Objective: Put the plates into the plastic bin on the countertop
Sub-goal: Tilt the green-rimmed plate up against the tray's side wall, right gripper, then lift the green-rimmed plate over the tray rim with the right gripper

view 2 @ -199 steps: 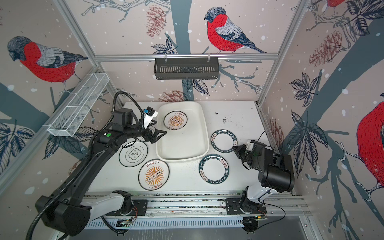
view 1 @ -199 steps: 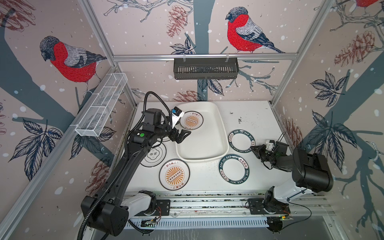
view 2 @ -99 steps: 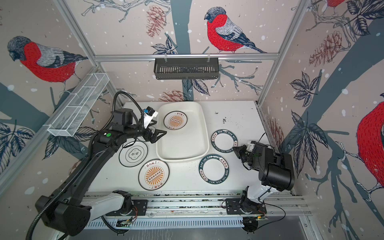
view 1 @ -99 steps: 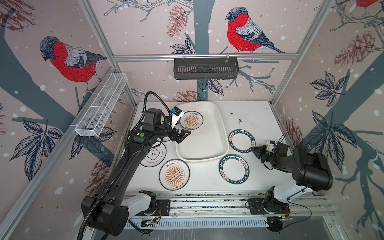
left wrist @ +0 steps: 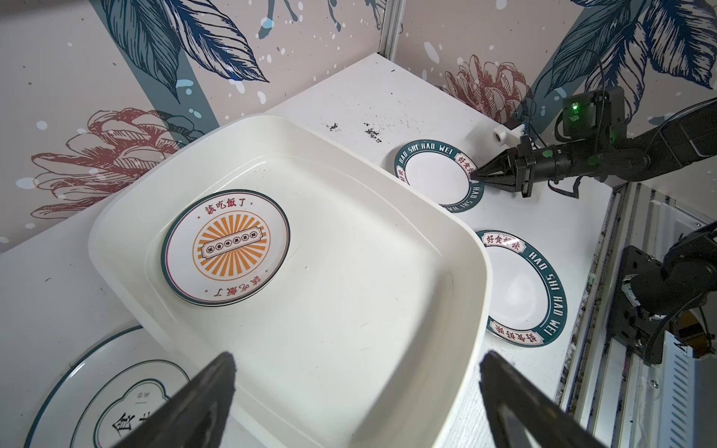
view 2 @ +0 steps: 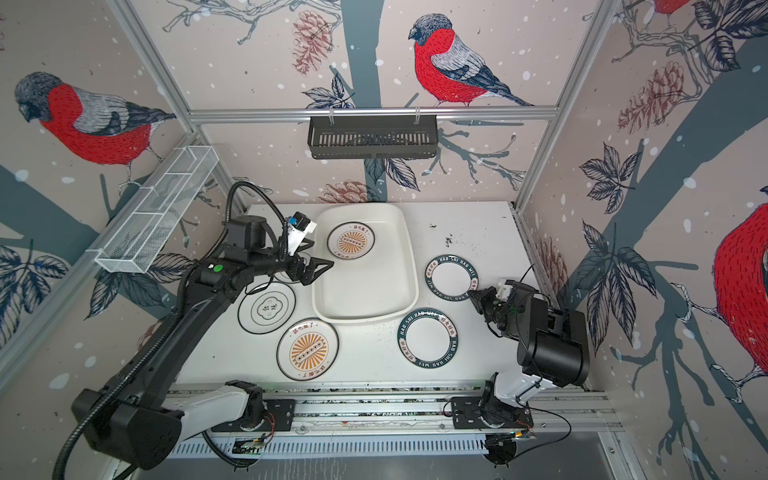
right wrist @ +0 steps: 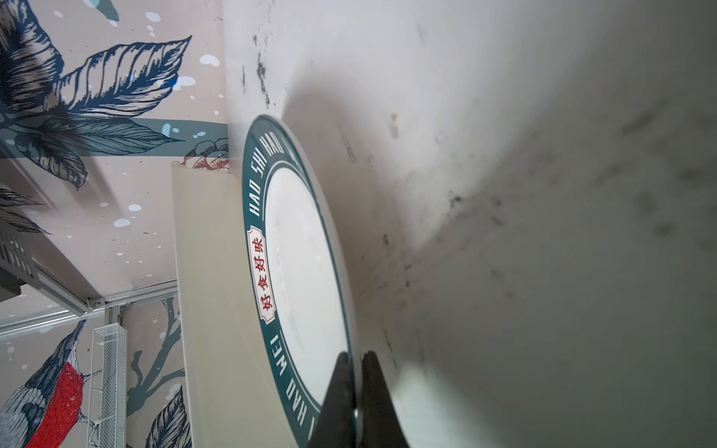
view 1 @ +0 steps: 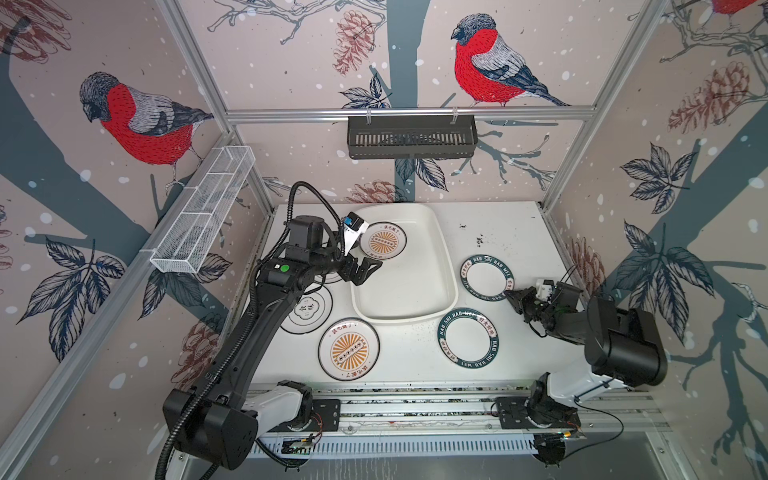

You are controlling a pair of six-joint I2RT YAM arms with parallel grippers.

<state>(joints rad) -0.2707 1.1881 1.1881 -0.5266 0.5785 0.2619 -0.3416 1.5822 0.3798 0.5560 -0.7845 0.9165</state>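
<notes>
The plastic bin (view 1: 451, 266) (view 2: 409, 266) (left wrist: 481, 271) stands mid-countertop with one sunburst plate (view 1: 382, 241) (left wrist: 229, 248) inside. My right gripper (view 1: 509, 295) (view 2: 471, 294) (right wrist: 355, 360) is shut on the rim of a green-rimmed plate (view 1: 487, 277) (right wrist: 302, 252) right of the bin. A second green-rimmed plate (view 1: 468, 338), a sunburst plate (view 1: 349, 350) and a black-rimmed plate (view 1: 307, 309) lie on the countertop (view 1: 415, 365). My left gripper (view 1: 365, 270) (left wrist: 357, 372) hangs open and empty over the bin's front left corner.
A black slatted basket (view 1: 411, 137) hangs on the back wall and a white wire rack (view 1: 203, 216) on the left wall. Dark specks (view 1: 478, 239) dot the countertop behind the held plate. Aluminium rails (view 1: 415, 409) run along the front edge.
My right gripper's jaws have closed onto the green-rimmed plate's rim, and that arm has shifted slightly. The left arm has not moved.
</notes>
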